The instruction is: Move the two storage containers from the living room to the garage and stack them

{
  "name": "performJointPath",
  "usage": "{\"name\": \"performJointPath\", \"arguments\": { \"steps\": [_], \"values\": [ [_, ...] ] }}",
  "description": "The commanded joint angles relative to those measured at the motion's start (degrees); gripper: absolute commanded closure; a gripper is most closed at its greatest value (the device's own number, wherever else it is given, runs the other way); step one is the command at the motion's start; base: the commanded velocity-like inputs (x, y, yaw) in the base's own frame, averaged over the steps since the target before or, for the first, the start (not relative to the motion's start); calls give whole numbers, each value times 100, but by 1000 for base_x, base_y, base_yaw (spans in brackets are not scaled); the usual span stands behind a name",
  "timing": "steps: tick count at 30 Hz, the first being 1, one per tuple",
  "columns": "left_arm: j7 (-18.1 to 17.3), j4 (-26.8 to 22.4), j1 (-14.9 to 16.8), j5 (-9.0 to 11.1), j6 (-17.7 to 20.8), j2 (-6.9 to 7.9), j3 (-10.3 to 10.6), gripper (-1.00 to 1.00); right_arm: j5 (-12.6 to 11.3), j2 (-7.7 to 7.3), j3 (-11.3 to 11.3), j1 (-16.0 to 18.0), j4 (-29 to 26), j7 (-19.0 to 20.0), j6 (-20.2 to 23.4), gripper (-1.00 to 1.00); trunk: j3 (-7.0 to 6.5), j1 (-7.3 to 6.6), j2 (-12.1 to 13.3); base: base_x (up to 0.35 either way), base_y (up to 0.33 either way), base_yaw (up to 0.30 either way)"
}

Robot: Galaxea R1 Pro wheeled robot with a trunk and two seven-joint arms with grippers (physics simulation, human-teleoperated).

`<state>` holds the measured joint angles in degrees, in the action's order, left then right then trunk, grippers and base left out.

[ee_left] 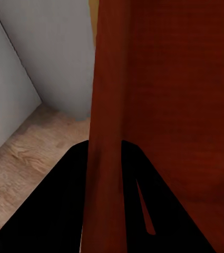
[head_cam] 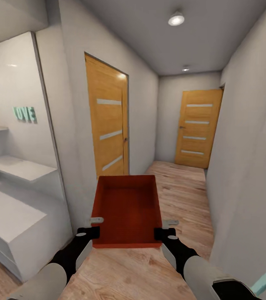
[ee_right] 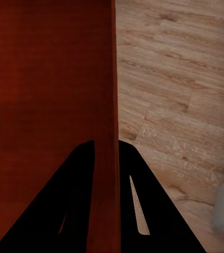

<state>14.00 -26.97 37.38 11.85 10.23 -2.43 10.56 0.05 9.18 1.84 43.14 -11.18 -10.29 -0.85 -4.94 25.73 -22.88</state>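
Here the near wall of the storage container [head_cam: 126, 208] is hiding its own underside, and the forearms are running out of the head view at the bottom edge. A second bin is not distinguishable. In the left wrist view the container's wall [ee_left: 109, 132] is crossing most of the picture, and the dark fingers [ee_left: 54, 211] are showing as flat black shapes with little detail. The right wrist view is similar: red wall [ee_right: 104, 105] in the middle, black fingers [ee_right: 159, 211] on both sides of it.

The container is an orange-red rectangular bin, open-topped, with smooth plain walls and a flat floor. It is hanging above the light wood plank floor [head_cam: 183, 187] of a narrow corridor, between the two arms, near the robot.

The left gripper [head_cam: 92, 227] is clamping the left side wall near its near corner, one finger inside and one outside. The right gripper [head_cam: 166, 228] is pinching the right side wall likewise.

On the left, white glossy shelving [head_cam: 20, 166] is carrying teal letters [head_cam: 24, 113]. Orange-wood doors with pale slits are standing at left [head_cam: 108, 125] and far end [head_cam: 197, 127]. Round ceiling lamps [head_cam: 176, 18] are glowing above grey-white walls.
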Motion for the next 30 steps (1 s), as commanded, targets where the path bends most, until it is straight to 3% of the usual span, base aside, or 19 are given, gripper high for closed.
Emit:
{"name": "performJointPath", "arguments": {
  "steps": [1, 30],
  "values": [
    [376, -1, -3, 37, 40, 14, -475, 100, 83, -239, -192, 7, -15, -175, -303, 100, 2, 5, -4, 323, 0, -196],
    [376, 16, -3, 37, 40, 6, -475, 100, 79, -242, -192, 8, -15, -170, -299, 100, -3, 5, -4, 323, 0, -24]
  ]
}}
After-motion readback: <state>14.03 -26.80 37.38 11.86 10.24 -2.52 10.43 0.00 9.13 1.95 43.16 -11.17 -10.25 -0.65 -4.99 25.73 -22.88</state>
